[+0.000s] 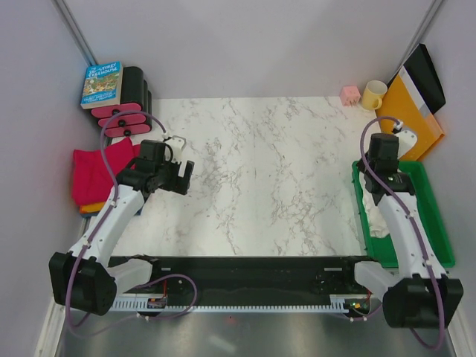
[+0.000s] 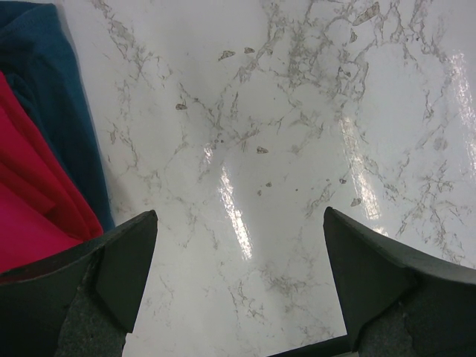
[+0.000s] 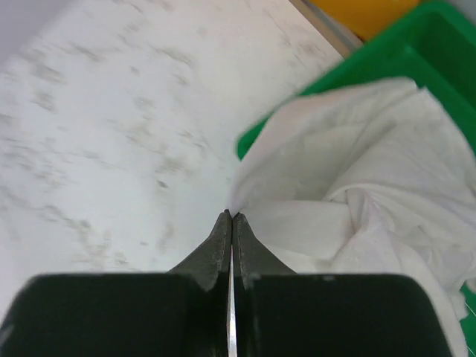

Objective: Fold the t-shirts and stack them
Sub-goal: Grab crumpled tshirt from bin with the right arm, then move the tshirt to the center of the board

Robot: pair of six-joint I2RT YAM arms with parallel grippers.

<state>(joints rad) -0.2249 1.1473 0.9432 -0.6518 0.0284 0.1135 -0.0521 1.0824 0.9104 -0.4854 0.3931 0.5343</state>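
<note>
A wrinkly cream-white t-shirt lies bunched in the green bin at the table's right edge, and a patch of that shirt shows under the arm. My right gripper is shut, pinching a raised edge of the white cloth at the bin's left rim. At the left edge lies a folded magenta-pink t-shirt on an orange one. The left wrist view shows the pink shirt over a blue one. My left gripper hangs open over bare marble, right of that stack.
A blue book leans on black-and-pink weights at the back left. A pink cube, a yellow mug and the yellow-orange folder stand at the back right. Grey walls close in both sides.
</note>
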